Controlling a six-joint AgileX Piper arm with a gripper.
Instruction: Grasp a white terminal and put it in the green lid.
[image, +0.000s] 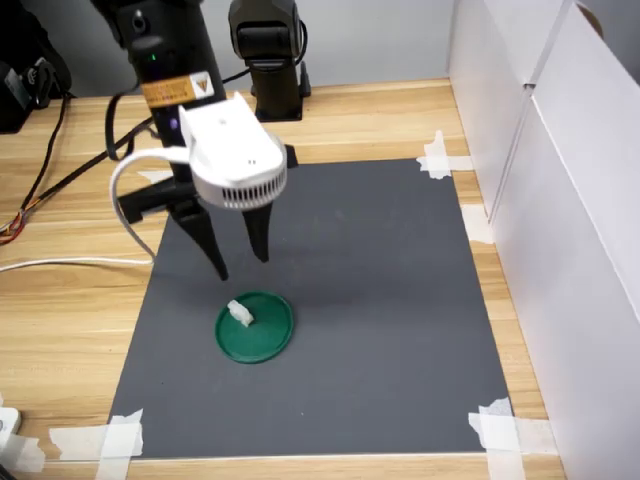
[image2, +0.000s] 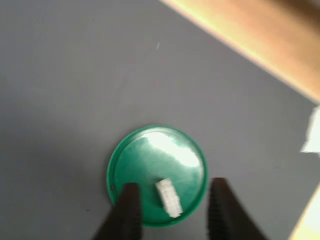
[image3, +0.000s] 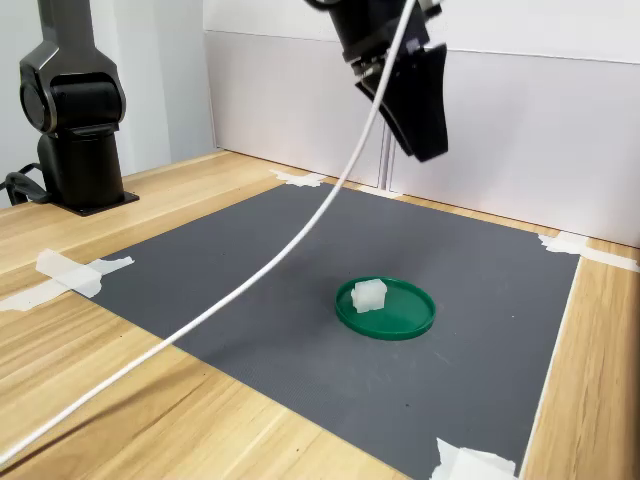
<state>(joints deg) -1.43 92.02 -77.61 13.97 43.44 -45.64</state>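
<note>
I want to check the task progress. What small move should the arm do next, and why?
Probably just retreat upward and away. The white terminal already lies inside the green lid, near its rim, and the gripper hangs open and empty well above it in the second exterior view. Nothing appears left to grasp on the grey mat.

White terminal (image: 240, 314) inside green lid (image: 266, 338)

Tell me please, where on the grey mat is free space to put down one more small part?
Most of the grey mat is bare: the wide stretch between the green lid and the white wall, and the strip toward the taped corners. It is crowded only at the lid, which holds the white terminal under the open gripper.
</note>
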